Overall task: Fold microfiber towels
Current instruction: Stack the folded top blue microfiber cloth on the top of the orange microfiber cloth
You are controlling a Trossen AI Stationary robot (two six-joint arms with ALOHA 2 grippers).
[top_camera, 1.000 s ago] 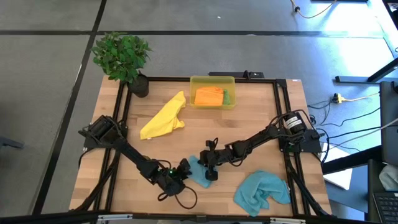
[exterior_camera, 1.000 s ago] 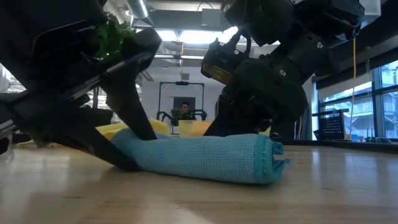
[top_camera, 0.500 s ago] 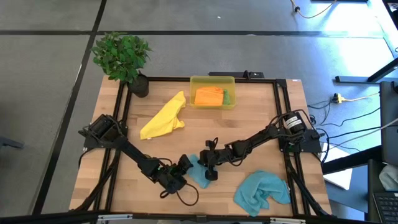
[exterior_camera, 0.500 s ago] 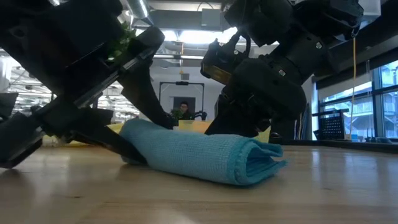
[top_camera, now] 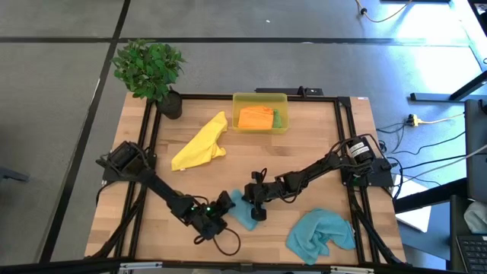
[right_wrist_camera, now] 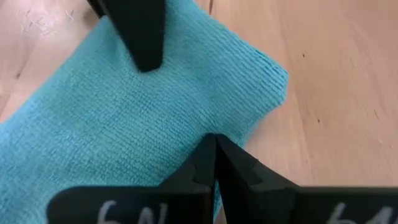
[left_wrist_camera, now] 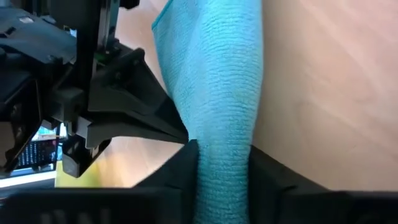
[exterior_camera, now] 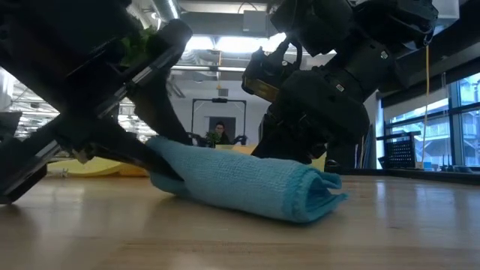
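Robotics lab or open industrial workspace. Wooden worktop [top_camera: 304, 144] in a black frame, set on a grey concrete floor [top_camera: 61, 91] with loose cables [top_camera: 426, 129] running off to one side. Beyond it: exposed ceiling ducts and strip lights [exterior_camera: 217, 45], tall windows [exterior_camera: 420, 127], a person [exterior_camera: 219, 132] seated behind another arm rig. Potted plant [top_camera: 150, 70] at one corner.

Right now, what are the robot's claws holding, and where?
Left gripper pinches one end of the folded teal towel. Right gripper is shut at its other edge.

Item: white markings on my right gripper [right_wrist_camera: 214, 163], cut off at the edge; I cannot read them.
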